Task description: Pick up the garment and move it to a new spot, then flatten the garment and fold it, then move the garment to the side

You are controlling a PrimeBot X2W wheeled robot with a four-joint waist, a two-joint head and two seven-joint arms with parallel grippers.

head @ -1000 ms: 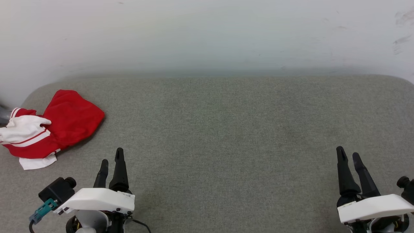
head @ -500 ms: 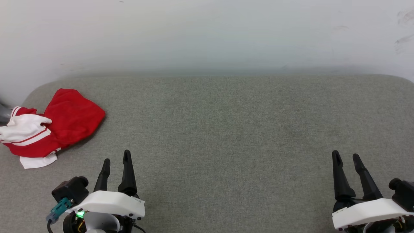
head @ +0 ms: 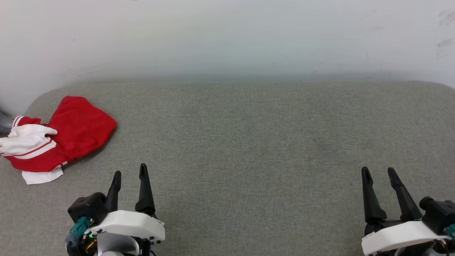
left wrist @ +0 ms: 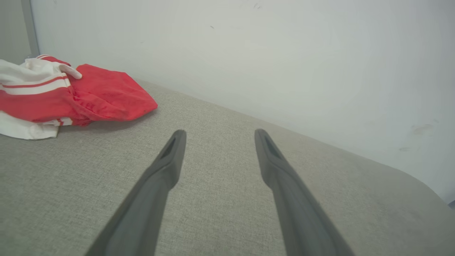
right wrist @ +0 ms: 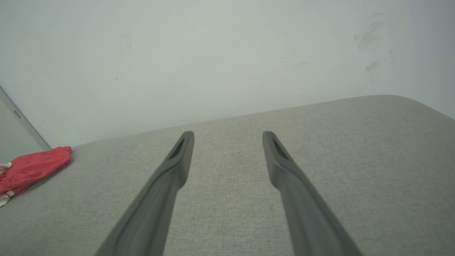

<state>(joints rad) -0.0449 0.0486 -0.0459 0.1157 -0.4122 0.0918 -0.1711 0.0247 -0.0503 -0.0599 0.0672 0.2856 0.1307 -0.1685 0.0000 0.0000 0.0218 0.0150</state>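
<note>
Garment (head: 78, 128) lies untouched; left pincer (head: 130, 169) and right pincer (head: 377, 169) gape wide, empty.

No lettering, number or label can be read on the crumpled garment (head: 76, 129) or elsewhere.

Most likely a bare test room or lab corner, though the frames don't settle it: a wide padded surface (head: 249, 142) in grey woven fabric with rounded corners, a plain white wall (head: 227, 35) right behind it, dark scuff marks (head: 440, 44) above its right end, a grey upright strip (left wrist: 29, 25) past its left end
</note>
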